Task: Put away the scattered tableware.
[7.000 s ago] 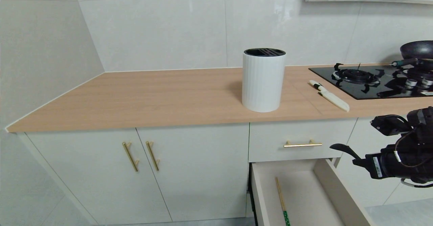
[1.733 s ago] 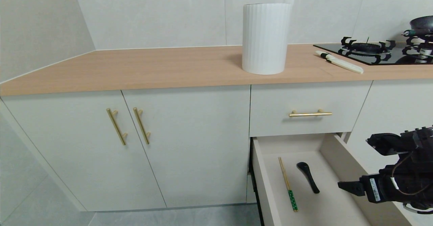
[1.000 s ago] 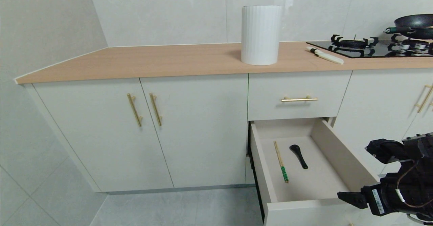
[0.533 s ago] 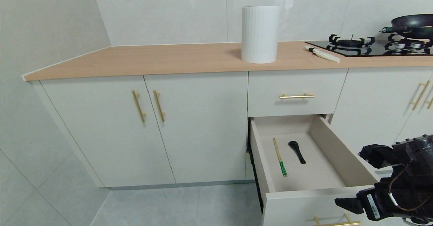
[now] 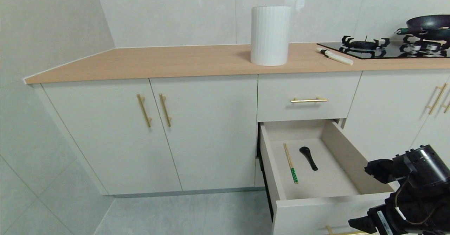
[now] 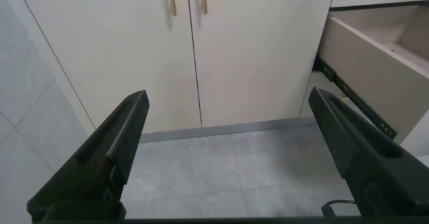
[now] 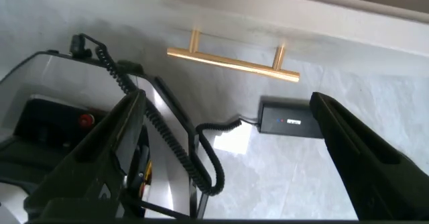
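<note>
The lower drawer (image 5: 351, 159) stands pulled out. Inside it lie a pair of chopsticks with green ends (image 5: 290, 164) and a black spoon (image 5: 308, 157), side by side and apart. A cream-handled knife (image 5: 334, 56) rests on the wooden counter (image 5: 168, 61) beside the hob. My right gripper (image 5: 360, 224) hangs low in front of the drawer's front panel, open and empty; in the right wrist view this gripper (image 7: 228, 100) faces the panel's gold handle (image 7: 233, 62). My left gripper (image 6: 228, 100) is open and empty above the floor, near the cabinet doors (image 6: 188, 49).
A tall white ribbed holder (image 5: 270, 36) stands on the counter above the drawers. A black gas hob (image 5: 383, 49) with a pan (image 5: 429, 22) is at the far right. The upper drawer (image 5: 309, 96) is closed. Grey floor (image 5: 158, 214) lies free to the left.
The black spoon, held in my right gripper 7 s ago, now lies in the drawer. The camera has pulled back and down. In the last half second my right arm sank slightly.
</note>
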Available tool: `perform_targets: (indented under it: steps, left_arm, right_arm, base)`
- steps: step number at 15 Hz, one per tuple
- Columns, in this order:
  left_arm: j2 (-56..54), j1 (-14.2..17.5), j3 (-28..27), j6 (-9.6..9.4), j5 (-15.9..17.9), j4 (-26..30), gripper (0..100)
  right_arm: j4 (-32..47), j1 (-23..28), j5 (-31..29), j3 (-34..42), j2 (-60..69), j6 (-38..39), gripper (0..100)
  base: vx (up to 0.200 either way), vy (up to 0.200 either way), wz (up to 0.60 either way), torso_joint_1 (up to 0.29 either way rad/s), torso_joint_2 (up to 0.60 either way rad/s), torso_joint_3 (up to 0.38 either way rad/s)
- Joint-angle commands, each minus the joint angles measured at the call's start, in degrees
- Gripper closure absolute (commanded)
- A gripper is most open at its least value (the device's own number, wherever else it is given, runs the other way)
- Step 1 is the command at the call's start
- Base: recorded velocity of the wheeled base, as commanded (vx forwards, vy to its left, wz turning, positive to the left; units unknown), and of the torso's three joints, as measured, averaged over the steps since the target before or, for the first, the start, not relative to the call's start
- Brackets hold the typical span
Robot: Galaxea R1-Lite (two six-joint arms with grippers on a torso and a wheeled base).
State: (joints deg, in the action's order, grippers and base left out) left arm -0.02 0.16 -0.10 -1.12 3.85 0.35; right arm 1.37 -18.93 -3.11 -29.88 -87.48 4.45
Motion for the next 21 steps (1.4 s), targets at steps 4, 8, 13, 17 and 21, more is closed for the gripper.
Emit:
perform_targets:
  steps: [4,8,13,17,21]
  left_arm:
    - [0.02,0.02,0.01,-0.02,0.01,0.0,0]
    - [0.02,0.02,0.01,-0.02,0.01,0.0,0]
    - [0.02,0.02,0.01,-0.02,0.01,0.0,0]
    - [0.02,0.02,0.01,-0.02,0.01,0.0,0]
    - [0.02,0.02,0.01,-0.02,0.01,0.0,0]
  right_arm:
    - [-3.04,-0.14,-0.93,-0.27,-5.95,2.49,0]
    - [-7.61,1.44,-2.34,0.08,-9.2,2.67,0]
    - [-11.74,3.46,-2.43,1.05,-9.55,2.58,0]
    - [-17.54,4.69,-4.1,1.14,-14.03,2.58,0]
    - [-24.39,6.19,-4.8,0.88,-18.96,2.49,0]
  base:
    - [0.0,0.0,0.0,0.0,0.0,0.0]
    - [0.0,0.0,0.0,0.0,0.0,0.0]
    - [0.0,0.0,0.0,0.0,0.0,0.0]
    - [0.0,0.0,0.0,0.0,0.0,0.0]
    - [0.0,0.0,0.0,0.0,0.0,0.0]
